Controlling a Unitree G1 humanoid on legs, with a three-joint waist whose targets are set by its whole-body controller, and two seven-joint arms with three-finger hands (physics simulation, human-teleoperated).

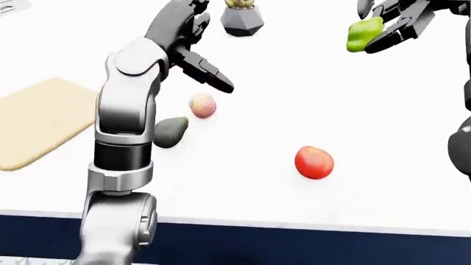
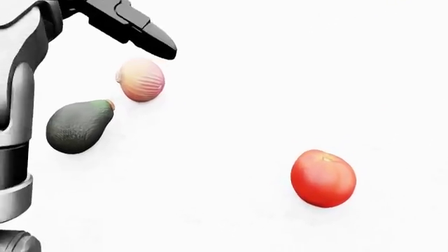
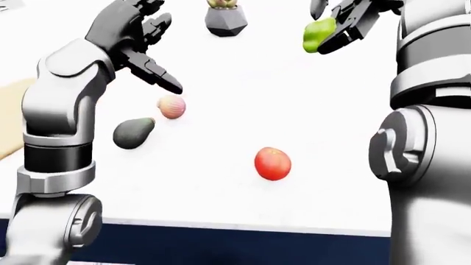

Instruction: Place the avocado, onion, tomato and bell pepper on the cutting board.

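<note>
white counter; right hand [image 1: 386, 25] grips glossy green bell pepper [image 1: 364, 34], left hand [image 1: 192, 41] unclenched.

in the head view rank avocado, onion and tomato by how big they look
1. avocado and tomato: look about alike, with the avocado longer and the tomato rounder, so no firm order.
2. onion: clearly smallest, though it lies higher in the view, perhaps farther off.
</note>
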